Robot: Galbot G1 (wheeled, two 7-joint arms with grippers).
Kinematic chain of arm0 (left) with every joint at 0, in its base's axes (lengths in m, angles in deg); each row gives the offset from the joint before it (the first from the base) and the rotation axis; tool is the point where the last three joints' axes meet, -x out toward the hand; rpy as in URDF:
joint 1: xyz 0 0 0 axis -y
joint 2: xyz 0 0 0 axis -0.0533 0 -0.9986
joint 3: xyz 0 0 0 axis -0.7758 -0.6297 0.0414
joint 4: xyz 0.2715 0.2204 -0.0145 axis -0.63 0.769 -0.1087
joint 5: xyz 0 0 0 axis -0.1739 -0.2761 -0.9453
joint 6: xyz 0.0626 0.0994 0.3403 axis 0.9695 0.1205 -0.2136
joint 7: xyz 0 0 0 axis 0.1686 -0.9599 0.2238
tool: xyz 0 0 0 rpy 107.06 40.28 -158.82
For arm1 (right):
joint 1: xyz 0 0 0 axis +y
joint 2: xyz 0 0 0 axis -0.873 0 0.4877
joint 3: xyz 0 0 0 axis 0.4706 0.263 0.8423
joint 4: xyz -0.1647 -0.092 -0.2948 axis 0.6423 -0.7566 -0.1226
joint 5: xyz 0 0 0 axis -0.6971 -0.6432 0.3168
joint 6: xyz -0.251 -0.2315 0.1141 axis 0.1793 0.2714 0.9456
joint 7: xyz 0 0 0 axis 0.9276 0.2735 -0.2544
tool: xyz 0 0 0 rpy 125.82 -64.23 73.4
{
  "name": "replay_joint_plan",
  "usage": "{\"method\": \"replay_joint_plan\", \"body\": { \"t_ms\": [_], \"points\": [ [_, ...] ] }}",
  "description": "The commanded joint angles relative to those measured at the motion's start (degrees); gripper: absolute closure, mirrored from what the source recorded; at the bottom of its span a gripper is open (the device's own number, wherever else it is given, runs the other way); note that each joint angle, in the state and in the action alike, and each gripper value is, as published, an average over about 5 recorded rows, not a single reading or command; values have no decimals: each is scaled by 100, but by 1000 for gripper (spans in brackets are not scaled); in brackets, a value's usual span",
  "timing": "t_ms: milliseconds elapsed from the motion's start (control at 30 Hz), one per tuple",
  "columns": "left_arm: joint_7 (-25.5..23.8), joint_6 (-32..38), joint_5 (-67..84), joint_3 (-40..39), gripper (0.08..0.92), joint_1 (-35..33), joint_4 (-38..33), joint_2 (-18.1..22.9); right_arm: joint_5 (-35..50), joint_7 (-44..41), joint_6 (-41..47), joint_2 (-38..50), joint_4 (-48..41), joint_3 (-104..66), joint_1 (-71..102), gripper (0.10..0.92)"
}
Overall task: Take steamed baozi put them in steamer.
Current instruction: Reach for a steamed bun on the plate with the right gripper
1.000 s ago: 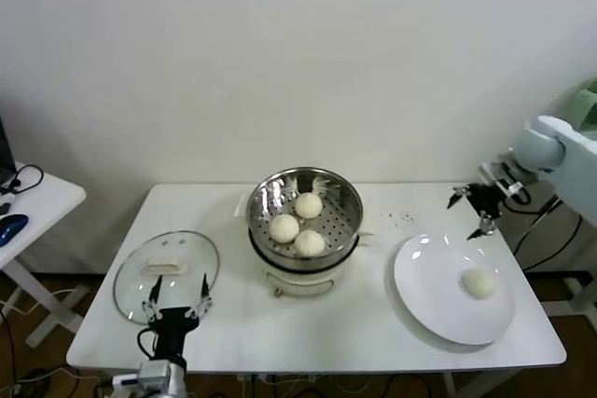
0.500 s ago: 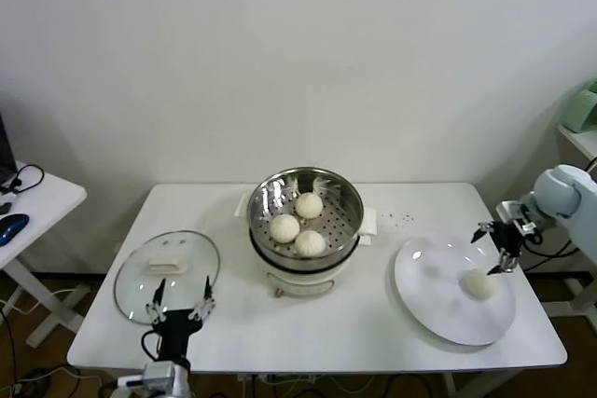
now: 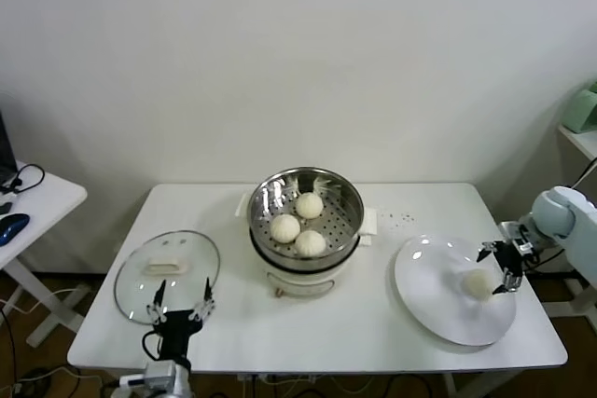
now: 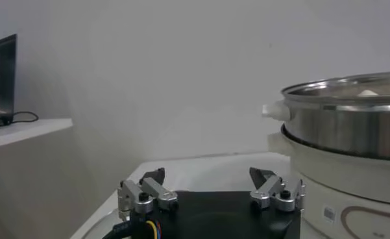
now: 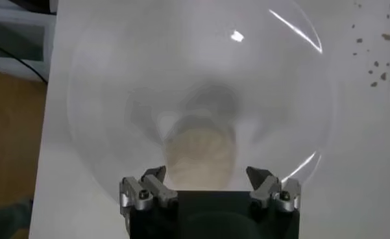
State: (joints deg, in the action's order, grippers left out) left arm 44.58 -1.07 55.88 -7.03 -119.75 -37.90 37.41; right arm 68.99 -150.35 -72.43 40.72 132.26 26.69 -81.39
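Three steamed baozi sat in the steamer at table centre; the fourth baozi lay on the white plate at the right side of the table, toward the plate's right edge.

Right gripper was directly over that last bun, fingers spread wide and holding nothing. In the right wrist view the bun sat centred between the two fingertips, just beyond them, so the approach line looked already aligned. The bun is round with no long axis, so finger orientation should not matter; the remaining gap to close appeared to be mainly downward.

Left gripper was parked at the near left edge of the table, beside the glass lid, open and empty, well apart from both plate and bun. The right arm was clearly the nearer one for this pick.

Judgement: task near its end, one bun left. After the grasp, the carry runs leftward to the steamer, where free space lay at the right side of the basket.
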Motion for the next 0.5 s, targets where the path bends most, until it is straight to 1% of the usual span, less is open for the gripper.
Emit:
{"method": "replay_joint_plan", "body": {
  "t_ms": [33,500],
  "points": [
    [3,-1,-14,5,177,15,51,7,-187,30,-25,-115,-130,-170,202,203],
    [33,-54,-47,7,177,69,106,-1,-308,21,-92,-220,-151,-90,207,203]
  ]
}}
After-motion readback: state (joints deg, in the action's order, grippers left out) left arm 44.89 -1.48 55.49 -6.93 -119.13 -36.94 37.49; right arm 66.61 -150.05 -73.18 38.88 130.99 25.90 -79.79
